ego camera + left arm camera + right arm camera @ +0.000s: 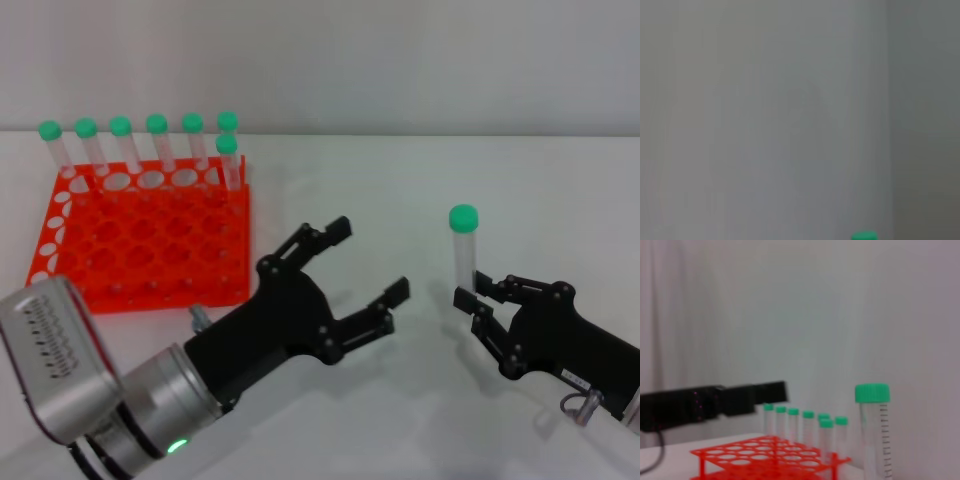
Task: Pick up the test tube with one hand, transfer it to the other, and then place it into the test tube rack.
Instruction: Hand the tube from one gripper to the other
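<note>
My right gripper [474, 298] at the right is shut on the lower part of a clear test tube [463, 250] with a green cap, holding it upright above the table. The tube also shows in the right wrist view [875, 435]. My left gripper [370, 262] is open in the middle, its fingers spread and pointing toward the tube, a short gap left of it. The orange-red rack [150, 240] stands at the far left with several green-capped tubes [157, 140] along its back row and right corner. The left wrist view shows only a bit of green cap [864, 235].
The white table [400, 190] runs to a pale wall behind. The rack [765, 457] and the left gripper's black finger [715, 402] show in the right wrist view.
</note>
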Robot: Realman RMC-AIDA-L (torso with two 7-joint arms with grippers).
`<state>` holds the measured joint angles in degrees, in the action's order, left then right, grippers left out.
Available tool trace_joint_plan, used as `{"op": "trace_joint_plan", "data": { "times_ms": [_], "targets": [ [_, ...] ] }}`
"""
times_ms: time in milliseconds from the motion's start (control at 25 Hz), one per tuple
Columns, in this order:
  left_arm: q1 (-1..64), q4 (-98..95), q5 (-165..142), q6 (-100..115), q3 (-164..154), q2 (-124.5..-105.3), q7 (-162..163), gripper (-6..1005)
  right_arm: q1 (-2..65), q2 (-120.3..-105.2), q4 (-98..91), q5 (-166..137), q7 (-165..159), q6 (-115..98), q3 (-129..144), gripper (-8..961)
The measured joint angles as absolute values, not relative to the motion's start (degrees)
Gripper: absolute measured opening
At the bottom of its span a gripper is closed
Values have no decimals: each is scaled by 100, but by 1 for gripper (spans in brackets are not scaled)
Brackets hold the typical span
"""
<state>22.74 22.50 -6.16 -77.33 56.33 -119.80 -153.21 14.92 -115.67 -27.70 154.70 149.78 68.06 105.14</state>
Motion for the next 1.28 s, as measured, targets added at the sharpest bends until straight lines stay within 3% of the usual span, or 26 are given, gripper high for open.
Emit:
{"op": "trace_joint_plan", "data": {
  "times_ms": [960,1280],
  "targets": [
    [2397,2809,-334,-6927,5096,-12017,-14678,859,1468,-11566,-2737,15498,14970,7225,11055,211],
    [2458,2811,-346,-6908,5014,-12022,-14713,607,1476,-11572,-2742,15503,14967,7207,11064,217]
  ]
}}
